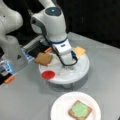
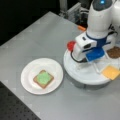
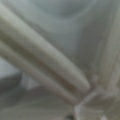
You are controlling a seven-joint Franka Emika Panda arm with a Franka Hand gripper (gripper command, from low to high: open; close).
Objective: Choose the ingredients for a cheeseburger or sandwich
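Note:
On the white paper plate point(image 1: 58, 108) point(image 2: 28, 75) lies the sandwich: a tan-brown toast square point(image 1: 72, 114) point(image 2: 37, 81) with a green disc point(image 1: 79, 108) point(image 2: 43, 77) on top. A second toast square point(image 1: 43, 59) point(image 2: 114, 52) and a red disc point(image 1: 48, 74) point(image 2: 71, 45) rest on the round white raised tray point(image 1: 81, 71) point(image 2: 80, 74). My gripper point(image 1: 68, 69) hangs low over the tray's middle, between the red disc and the yellow-orange cheese square point(image 1: 79, 51) point(image 2: 110, 72). I see nothing held in it. The wrist view shows only pale tray ridges, very close.
The arm's white base point(image 1: 10, 47) stands at a front view's left. A dark flat box point(image 1: 36, 51) sits behind the tray. A small orange piece point(image 1: 9, 79) point(image 2: 81, 28) lies on the grey table beside the base.

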